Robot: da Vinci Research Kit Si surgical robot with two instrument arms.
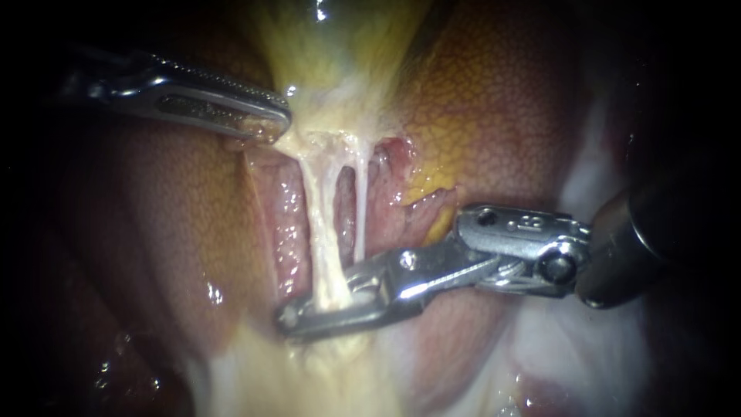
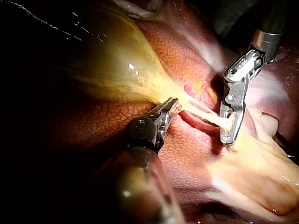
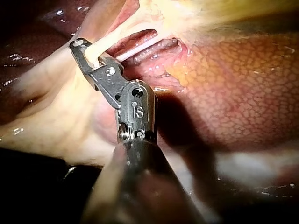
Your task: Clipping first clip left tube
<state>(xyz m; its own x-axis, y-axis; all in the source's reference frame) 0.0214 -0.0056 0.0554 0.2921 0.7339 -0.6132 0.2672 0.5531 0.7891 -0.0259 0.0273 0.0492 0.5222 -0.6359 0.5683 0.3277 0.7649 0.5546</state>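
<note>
1. The left instrument [image 1: 272, 123] enters from 10 o'clock in the endoscope view. Its jaws are pressed together on pale tissue at the narrow lower end of the gallbladder [image 1: 340, 46].
2. The gallbladder, yellow and glistening, fills the 12 o'clock area. The liver [image 1: 494, 116] lies on both sides of it, mottled red-brown.
3. Two pale strands run down from the pinched tissue towards 6 o'clock. The left tube [image 1: 320, 224] is the thicker one, and the right tube [image 1: 360, 208] is a thin thread just beside it.
4. The right instrument [image 1: 328, 303] enters from 3 o'clock. Its jaws are closed, with the low end of the left tube between them.
5. The right tube ends just above the upper jaw, outside the jaws.
6. In the right wrist view the left tube runs into the closed jaws behind their tips.
7. In the left wrist view both tubes stretch taut from the left jaws to the right jaws.
</note>
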